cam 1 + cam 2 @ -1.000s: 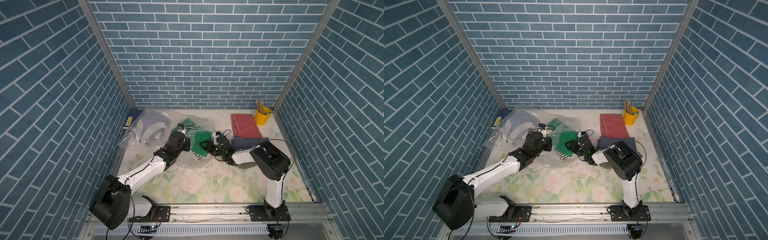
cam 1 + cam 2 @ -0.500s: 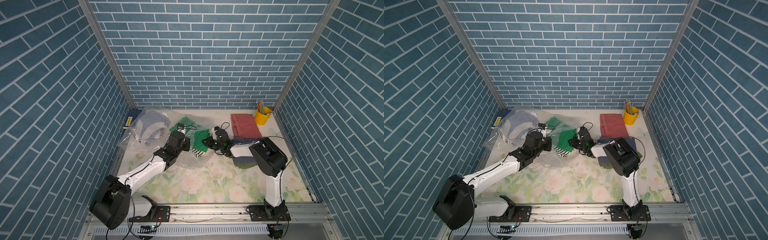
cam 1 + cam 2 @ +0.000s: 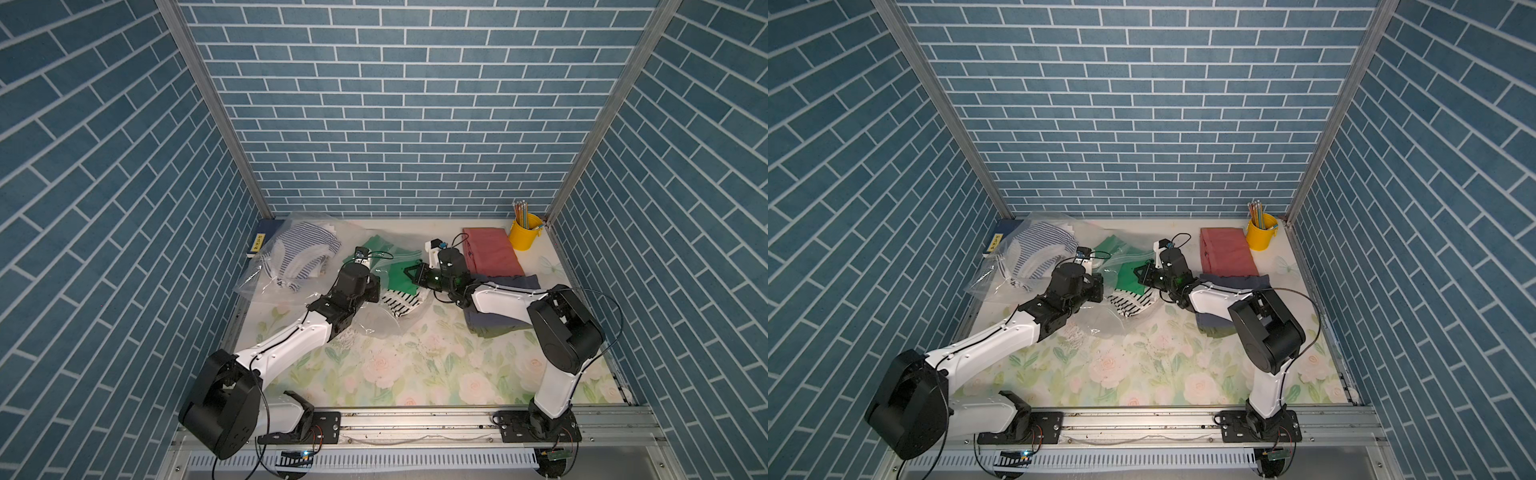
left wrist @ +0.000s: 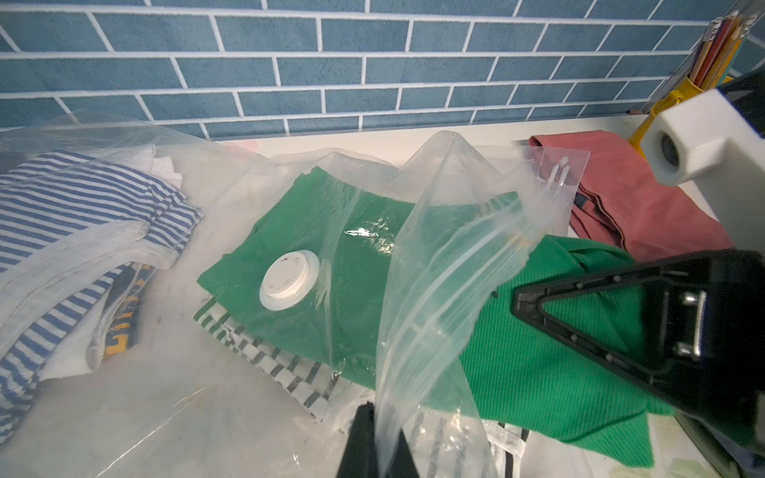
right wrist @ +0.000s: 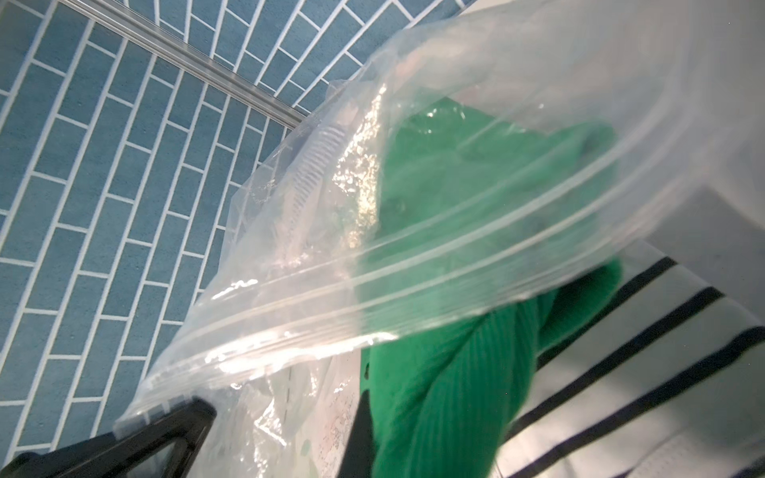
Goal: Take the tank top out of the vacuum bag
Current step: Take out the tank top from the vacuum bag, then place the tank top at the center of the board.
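Observation:
The green ribbed tank top (image 3: 398,277) (image 4: 538,372) lies half inside the clear vacuum bag (image 3: 397,250) (image 4: 439,256), which has a white round valve (image 4: 289,279). My left gripper (image 3: 374,287) (image 3: 1099,287) (image 4: 378,438) is shut on the bag's zip edge and holds the film up. From the right, my right gripper (image 3: 409,273) (image 3: 1138,275) (image 5: 366,434) reaches into the bag's mouth and is shut on the tank top's (image 5: 451,385) green fabric. One dark finger (image 5: 357,430) shows beside the cloth; the other is hidden by it.
A black-and-white striped garment (image 3: 400,304) lies under the tank top. Blue-striped clothes in the same clear bag and a blue book (image 3: 266,237) sit back left. A folded red cloth (image 3: 490,254), a yellow pencil cup (image 3: 525,236) and a dark garment (image 3: 498,328) are on the right.
My right gripper went from open to shut on the green fabric and rose at the bag's mouth. The left gripper kept its hold on the bag.

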Motion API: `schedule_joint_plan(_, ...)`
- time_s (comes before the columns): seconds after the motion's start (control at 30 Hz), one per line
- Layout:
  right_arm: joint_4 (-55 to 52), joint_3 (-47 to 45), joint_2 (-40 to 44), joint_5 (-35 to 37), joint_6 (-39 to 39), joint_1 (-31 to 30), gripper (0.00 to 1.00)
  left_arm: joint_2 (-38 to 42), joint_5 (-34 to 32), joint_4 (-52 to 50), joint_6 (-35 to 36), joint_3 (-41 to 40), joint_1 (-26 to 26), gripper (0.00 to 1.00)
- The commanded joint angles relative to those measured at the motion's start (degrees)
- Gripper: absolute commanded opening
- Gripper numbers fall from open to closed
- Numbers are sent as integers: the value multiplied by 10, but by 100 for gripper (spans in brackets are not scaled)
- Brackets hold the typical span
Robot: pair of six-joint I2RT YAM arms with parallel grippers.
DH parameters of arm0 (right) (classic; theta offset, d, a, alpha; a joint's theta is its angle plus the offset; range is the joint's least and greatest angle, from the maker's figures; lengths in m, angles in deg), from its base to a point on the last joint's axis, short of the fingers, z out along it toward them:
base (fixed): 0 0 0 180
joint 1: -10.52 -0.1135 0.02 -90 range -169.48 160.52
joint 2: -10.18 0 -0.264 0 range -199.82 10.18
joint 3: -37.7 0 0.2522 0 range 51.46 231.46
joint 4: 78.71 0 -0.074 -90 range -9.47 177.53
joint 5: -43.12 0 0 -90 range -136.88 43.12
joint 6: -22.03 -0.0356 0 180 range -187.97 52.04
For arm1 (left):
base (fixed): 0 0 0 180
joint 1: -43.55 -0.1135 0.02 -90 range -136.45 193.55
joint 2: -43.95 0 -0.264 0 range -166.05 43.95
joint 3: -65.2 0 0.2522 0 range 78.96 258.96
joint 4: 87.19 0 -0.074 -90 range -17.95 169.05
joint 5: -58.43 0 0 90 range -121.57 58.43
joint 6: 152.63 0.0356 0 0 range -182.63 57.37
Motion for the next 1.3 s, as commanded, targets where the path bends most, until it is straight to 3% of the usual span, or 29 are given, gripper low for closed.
schedule_joint_plan(0.0,-10,-21,54,-4,28,0,0,1,-4,4,3,7,-5,0)
schedule_joint_plan(0.37,-74,-110,216,27,56,0,0,-3,3,3,4,10,-8,0)
schedule_joint_plan(0.67,-249,-113,329,74,105,2,0,-3,4,0,5,12,-12,0)
schedule_joint_plan(0.93,-500,16,394,120,199,6,0,2,2,-4,5,14,-27,0)
schedule_joint_plan(1.27,-765,259,332,85,283,-9,0,4,5,-5,5,17,-46,0)
